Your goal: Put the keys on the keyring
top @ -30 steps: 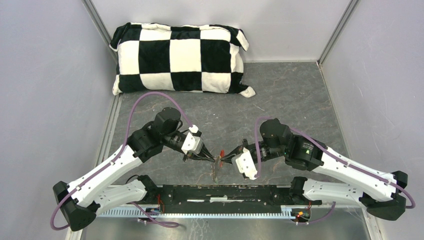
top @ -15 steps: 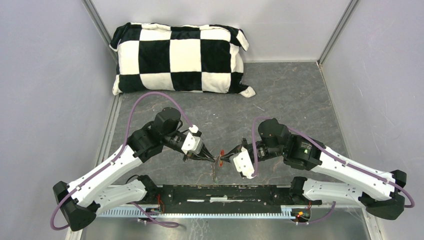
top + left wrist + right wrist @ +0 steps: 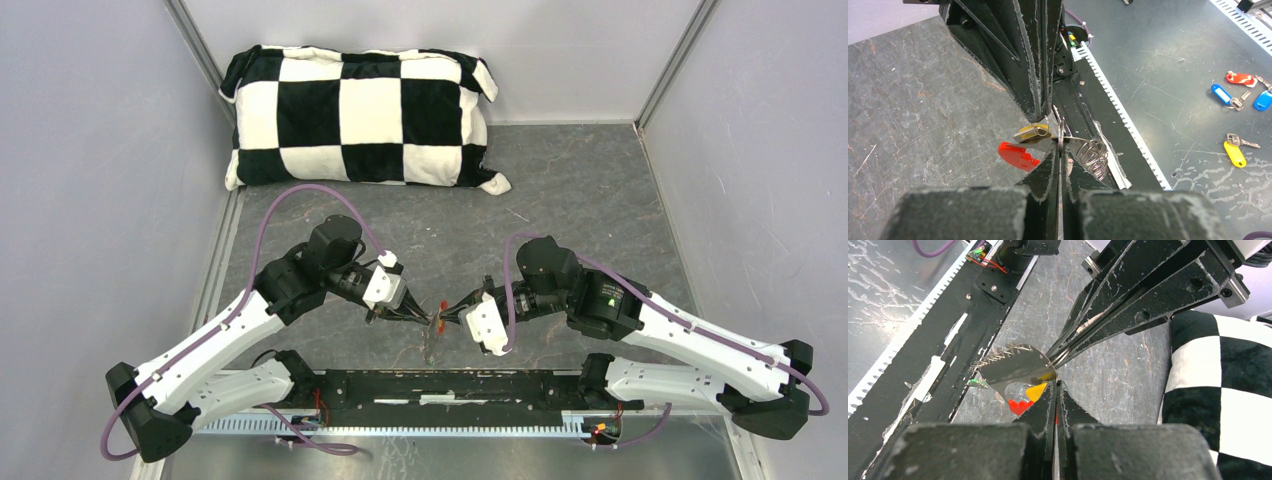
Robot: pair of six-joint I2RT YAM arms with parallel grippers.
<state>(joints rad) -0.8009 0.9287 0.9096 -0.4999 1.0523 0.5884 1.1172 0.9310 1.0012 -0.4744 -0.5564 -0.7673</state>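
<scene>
From above, the two arms meet tip to tip over the grey table [image 3: 590, 200], in front of a checked cushion [image 3: 360, 118], with only a red speck visible between them. The left wrist view shows more. The left claw [image 3: 1059, 157] is closed tight on the thin wire of the keyring [image 3: 1091, 156]. The red tag [image 3: 1018, 154] hangs to one side, with the yellow key [image 3: 1032, 133] just above it. Loose keys [image 3: 1234, 152] lie on the metal shelf beyond. The right wrist view shows the right claw [image 3: 1055, 389] also closed, beside the yellow key. Whether it pinches the key or the wire cannot be told.
</scene>
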